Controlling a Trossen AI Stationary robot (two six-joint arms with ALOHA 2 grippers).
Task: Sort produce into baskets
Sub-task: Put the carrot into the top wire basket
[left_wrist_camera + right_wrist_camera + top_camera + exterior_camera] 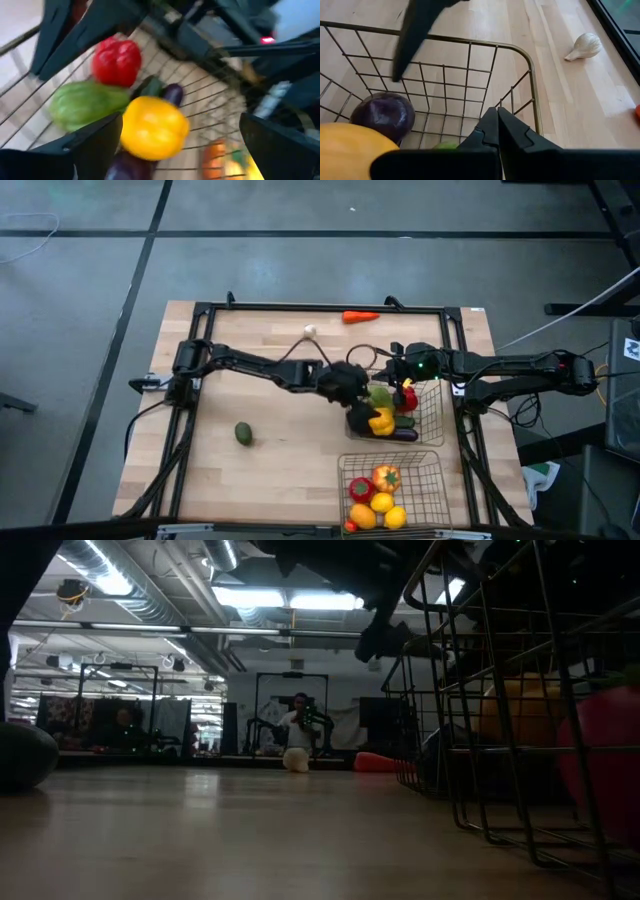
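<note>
Two slim black robot arms, seen from above

Each arm is matte black and jointed, with thin black cables trailing from its base. The left gripper (170, 145) has broad, dark, wedge-shaped fingers; the right gripper (497, 122) has two narrow black fingers — a small green light and a red one glow on that arm's wrist.

Two wire-mesh baskets are sitting on the table's right side. The farther basket (432, 412) is holding a yellow pepper (381, 420), a red pepper (408, 398), a green piece (380, 395) and a purple eggplant (404, 435). The nearer basket (432, 480) is holding a tomato (386, 476), lemons (382, 502) and a red piece (359, 488). An avocado (243, 433), a white garlic (309, 331) and an orange carrot (360, 317) are lying loose on the wood, well apart.
</note>
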